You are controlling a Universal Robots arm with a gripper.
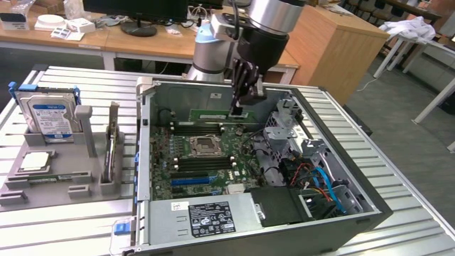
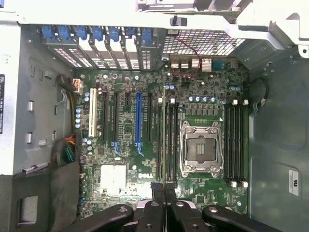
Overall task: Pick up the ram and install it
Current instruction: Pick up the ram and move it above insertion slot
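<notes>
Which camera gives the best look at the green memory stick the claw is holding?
The exterior view: the memory stick shows its flat green face, held by the claw inside the computer case. The wrist view catches it edge-on, a thin line over the black slots.

An open computer case (image 1: 185, 98) lies on its side on a slatted metal bench (image 1: 71, 224). Inside it, the empty processor socket (image 1: 204, 144) sits mid-board, a power supply (image 1: 202, 216) with a white-and-black label fills the near corner, and orange and blue cables (image 1: 320, 178) bunch toward the exterior view's right. In the wrist view a blue card slot (image 2: 138, 121) runs beside a white one (image 2: 91, 113). At the exterior view's left a grey holder (image 1: 71, 160) carries an upright hard drive (image 1: 50, 117) and a flat silver chip (image 1: 35, 161). Behind, a monitor (image 1: 135, 10) stands on a wooden desk (image 1: 142, 45).
</notes>
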